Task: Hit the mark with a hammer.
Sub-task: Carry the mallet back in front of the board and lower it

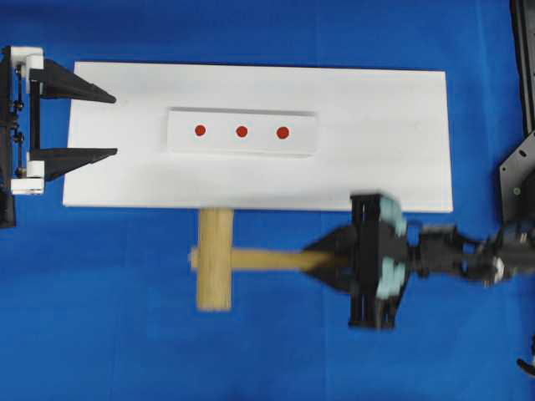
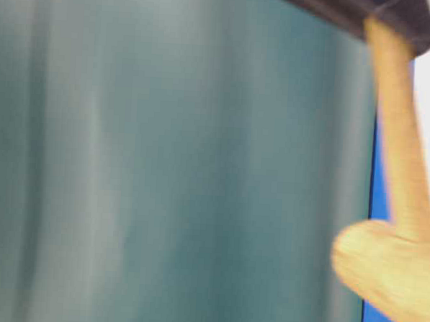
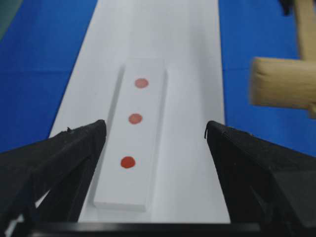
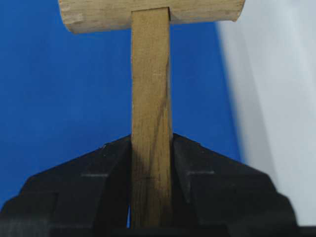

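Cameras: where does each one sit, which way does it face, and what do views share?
Overhead: looks straight down on the white board; both arms show.
Table-level: mostly blocked by a blurred teal surface; hammer at right.
Left wrist: looks along the board over the red dots, between the open left gripper fingers.
Right wrist: looks down the handle clamped by the right gripper.
Shared: the hammer appears in all four.

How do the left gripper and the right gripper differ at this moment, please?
The left gripper stands open and empty at the end of the white board; the right gripper is shut on the hammer handle. The left one is over the board, the right one over the blue cloth. Both have black fingers.
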You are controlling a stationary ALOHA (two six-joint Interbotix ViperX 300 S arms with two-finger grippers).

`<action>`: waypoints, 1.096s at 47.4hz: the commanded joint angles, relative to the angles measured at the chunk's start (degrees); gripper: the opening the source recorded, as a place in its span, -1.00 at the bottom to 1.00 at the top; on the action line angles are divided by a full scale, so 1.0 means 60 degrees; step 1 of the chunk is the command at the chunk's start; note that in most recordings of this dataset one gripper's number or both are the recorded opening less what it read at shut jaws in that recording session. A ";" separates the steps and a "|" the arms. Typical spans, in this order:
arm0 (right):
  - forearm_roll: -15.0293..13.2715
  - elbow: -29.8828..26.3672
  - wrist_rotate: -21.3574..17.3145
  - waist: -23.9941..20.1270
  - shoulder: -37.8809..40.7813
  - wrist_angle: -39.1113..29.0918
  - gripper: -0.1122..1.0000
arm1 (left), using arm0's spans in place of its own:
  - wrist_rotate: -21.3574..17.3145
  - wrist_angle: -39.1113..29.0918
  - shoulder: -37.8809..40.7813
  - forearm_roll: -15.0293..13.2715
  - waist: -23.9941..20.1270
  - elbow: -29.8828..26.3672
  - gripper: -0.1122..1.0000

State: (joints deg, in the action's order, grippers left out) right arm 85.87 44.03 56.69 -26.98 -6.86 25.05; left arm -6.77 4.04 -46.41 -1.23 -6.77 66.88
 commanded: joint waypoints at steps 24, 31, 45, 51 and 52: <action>0.0103 -0.1934 0.0103 -0.0073 0.1772 0.0308 -0.65 | -0.0015 0.0015 -0.0220 0.0015 -0.0029 0.0000 0.63; 0.0103 -0.2197 0.0103 0.0073 0.2241 0.0249 -0.65 | -0.0015 0.0015 -0.0220 0.0015 -0.0029 0.0015 0.63; 0.0103 -0.2490 0.0088 0.0264 0.3120 0.0044 -0.65 | -0.0015 0.0000 -0.0220 0.0015 -0.0029 0.0059 0.63; 0.0059 -0.2549 0.0088 0.0410 0.3530 -0.0410 -0.65 | -0.0015 0.0015 -0.0249 0.0015 -0.0029 0.0088 0.63; 0.0059 -0.2549 0.0088 0.0439 0.3589 -0.0469 -0.65 | -0.0015 0.0000 -0.0249 0.0015 -0.0029 0.0088 0.63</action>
State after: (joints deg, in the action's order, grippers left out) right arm 86.75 30.06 57.13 -24.96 14.77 23.20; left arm -6.77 3.78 -47.90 -1.23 -6.77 67.94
